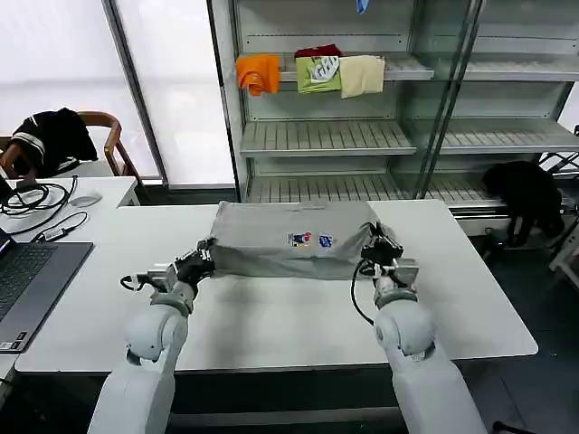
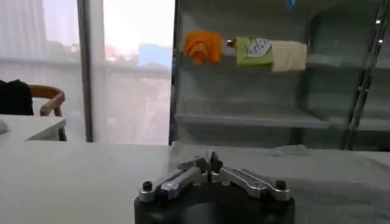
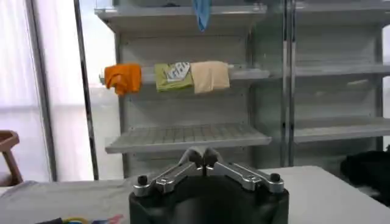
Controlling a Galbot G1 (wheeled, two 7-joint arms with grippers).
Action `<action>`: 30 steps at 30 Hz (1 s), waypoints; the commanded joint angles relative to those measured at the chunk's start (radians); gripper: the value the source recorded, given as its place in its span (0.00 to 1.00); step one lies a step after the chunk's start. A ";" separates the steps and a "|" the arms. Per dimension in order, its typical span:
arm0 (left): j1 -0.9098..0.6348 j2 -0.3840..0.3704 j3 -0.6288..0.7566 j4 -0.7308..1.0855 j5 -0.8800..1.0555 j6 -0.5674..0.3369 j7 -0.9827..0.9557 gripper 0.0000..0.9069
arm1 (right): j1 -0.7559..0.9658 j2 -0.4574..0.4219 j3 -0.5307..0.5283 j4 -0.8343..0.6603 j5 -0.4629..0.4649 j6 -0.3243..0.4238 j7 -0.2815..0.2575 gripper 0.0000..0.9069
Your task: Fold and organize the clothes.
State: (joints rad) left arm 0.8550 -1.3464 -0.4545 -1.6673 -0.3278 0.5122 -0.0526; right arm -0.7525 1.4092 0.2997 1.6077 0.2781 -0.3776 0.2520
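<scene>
As T-shirt (image 1: 289,237) hangs, left pincer (image 1: 207,250), right pincer (image 1: 373,246) nip corners.

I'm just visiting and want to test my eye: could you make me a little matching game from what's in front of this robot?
Things:
1. grey T-shirt
2. orange shirt
3. laptop
4. black garment

Places:
A. draped on the chair
B. above the white table, between both grippers
C. side desk at the robot's left
D. upper shelf

Pairs: 1-B, 2-D, 3-C, 4-A

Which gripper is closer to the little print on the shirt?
Right. The right gripper sits just beside the print; the left gripper is at the T-shirt's left edge.
</scene>
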 commanded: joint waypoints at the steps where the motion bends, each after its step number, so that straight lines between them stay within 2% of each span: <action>1: -0.091 0.002 0.004 0.135 -0.014 0.002 -0.002 0.01 | 0.126 0.032 -0.007 -0.195 -0.006 -0.013 -0.015 0.00; 5: -0.097 0.006 0.011 0.153 -0.014 0.003 0.002 0.01 | 0.134 0.038 -0.007 -0.219 -0.010 -0.043 -0.017 0.00; 6: -0.097 0.007 0.012 0.156 -0.014 0.004 0.002 0.04 | 0.134 0.040 -0.005 -0.221 -0.011 -0.063 -0.020 0.00; 7: -0.099 0.009 0.014 0.160 -0.013 0.004 0.001 0.44 | 0.132 0.039 -0.005 -0.220 -0.013 -0.083 -0.024 0.00; 8: -0.099 0.010 0.016 0.163 -0.013 0.006 0.002 1.00 | 0.127 0.036 -0.008 -0.215 -0.019 -0.111 -0.028 0.42; 9: -0.100 0.011 0.017 0.166 -0.013 0.007 0.003 1.00 | 0.124 0.036 -0.009 -0.213 -0.020 -0.120 -0.030 1.00; 13: -0.105 0.006 0.021 0.176 -0.008 0.019 0.002 1.00 | 0.120 0.052 -0.007 -0.213 -0.025 -0.152 -0.025 1.00; 16: -0.108 0.004 0.027 0.182 -0.001 0.034 -0.003 1.00 | 0.129 0.076 -0.001 -0.231 -0.001 -0.143 0.011 1.00; 17: -0.109 0.003 0.028 0.181 0.000 0.044 -0.006 1.00 | 0.137 0.087 0.000 -0.240 0.026 -0.133 0.050 1.00; 18: -0.109 0.003 0.029 0.178 0.000 0.048 -0.008 1.00 | 0.165 0.111 0.001 -0.269 0.088 -0.110 0.134 1.00; 19: -0.108 0.003 0.030 0.176 0.001 0.054 -0.014 1.00 | 0.176 0.118 0.003 -0.283 0.114 -0.100 0.178 1.00; 21: -0.105 0.003 0.031 0.168 0.000 0.064 -0.028 1.00 | 0.186 0.137 0.008 -0.293 0.141 -0.065 0.229 1.00; 25: -0.097 0.003 0.032 0.154 0.000 0.066 -0.073 1.00 | 0.135 0.113 -0.002 -0.207 0.145 -0.098 0.214 1.00; 30: -0.048 0.003 0.042 0.083 0.011 0.068 -0.085 1.00 | 0.059 0.059 0.003 -0.068 0.148 -0.159 0.222 1.00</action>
State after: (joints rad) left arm 0.7934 -1.3420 -0.4121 -1.5558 -0.3160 0.5716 -0.1168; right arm -0.6410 1.4878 0.3017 1.4293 0.3753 -0.4931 0.3998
